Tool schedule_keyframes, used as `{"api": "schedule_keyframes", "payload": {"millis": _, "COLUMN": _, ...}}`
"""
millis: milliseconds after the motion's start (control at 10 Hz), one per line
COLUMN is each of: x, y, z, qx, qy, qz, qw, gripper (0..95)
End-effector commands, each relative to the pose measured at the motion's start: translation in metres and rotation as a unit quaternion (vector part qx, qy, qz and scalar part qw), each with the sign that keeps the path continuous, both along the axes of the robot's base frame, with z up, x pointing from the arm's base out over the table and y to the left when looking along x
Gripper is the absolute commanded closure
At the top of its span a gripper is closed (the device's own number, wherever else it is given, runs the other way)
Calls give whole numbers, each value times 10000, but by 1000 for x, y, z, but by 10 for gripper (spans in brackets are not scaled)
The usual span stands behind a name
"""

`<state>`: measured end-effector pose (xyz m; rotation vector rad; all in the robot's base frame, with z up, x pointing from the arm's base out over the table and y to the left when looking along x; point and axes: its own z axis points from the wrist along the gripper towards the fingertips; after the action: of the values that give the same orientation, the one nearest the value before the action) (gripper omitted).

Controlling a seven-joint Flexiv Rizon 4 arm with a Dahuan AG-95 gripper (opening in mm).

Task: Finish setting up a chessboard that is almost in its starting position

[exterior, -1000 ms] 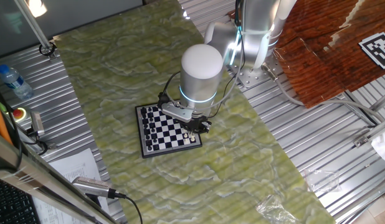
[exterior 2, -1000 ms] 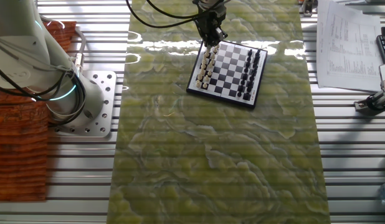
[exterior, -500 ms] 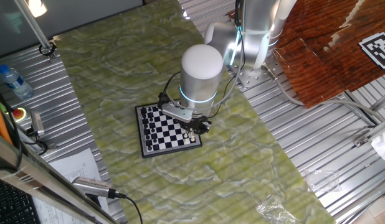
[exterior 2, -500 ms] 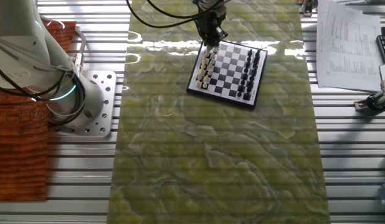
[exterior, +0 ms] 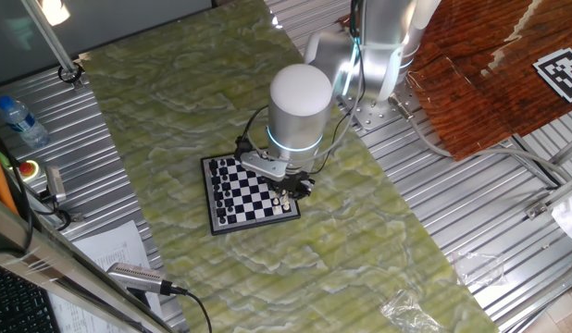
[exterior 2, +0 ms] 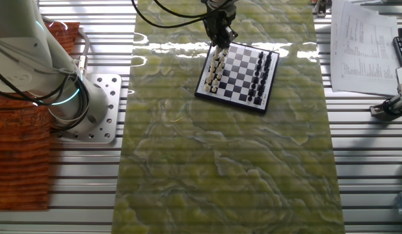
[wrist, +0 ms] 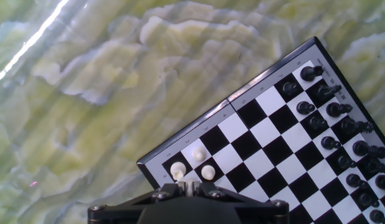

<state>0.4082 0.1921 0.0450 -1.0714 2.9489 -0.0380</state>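
The chessboard (exterior 2: 237,76) looks nearly set, both rows filled as far as visible; the gripper (exterior 2: 220,44) hangs over its cream-side corner (wrist: 180,171), directly beneath the fingers, whose opening I cannot tell.

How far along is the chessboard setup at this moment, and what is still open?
Mostly done: the chessboard shows cream pieces lined along one side and dark pieces along the opposite side, with the middle squares bare. In hand: the gripper is low over the cream corner of the board, where the hand view shows three cream pieces. Whether it holds a piece cannot be told. Left: finishing that corner and withdrawing.
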Motion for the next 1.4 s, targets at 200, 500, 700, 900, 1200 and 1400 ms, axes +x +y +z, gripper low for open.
{"api": "schedule_keyframes", "payload": {"millis": 200, "x": -1, "y": 3, "z": 9, "qx": 22, "qy": 12, "qz": -43, "qw": 10000, "gripper": 760}}
{"api": "schedule_keyframes", "payload": {"millis": 500, "x": -3, "y": 5, "z": 23, "qx": 27, "qy": 7, "qz": -136, "qw": 9999, "gripper": 760}}
{"api": "schedule_keyframes", "payload": {"millis": 700, "x": -8, "y": 8, "z": 41, "qx": 22, "qy": 34, "qz": -194, "qw": 9998, "gripper": 950}}
{"api": "schedule_keyframes", "payload": {"millis": 900, "x": -15, "y": 12, "z": 60, "qx": 35, "qy": -27, "qz": -556, "qw": 9984, "gripper": 950}}
{"api": "schedule_keyframes", "payload": {"millis": 1200, "x": -19, "y": 11, "z": 76, "qx": 65, "qy": -66, "qz": -1188, "qw": 9929, "gripper": 950}}
{"api": "schedule_keyframes", "payload": {"millis": 1400, "x": -7, "y": 2, "z": 96, "qx": 61, "qy": -1, "qz": -1468, "qw": 9891, "gripper": 950}}
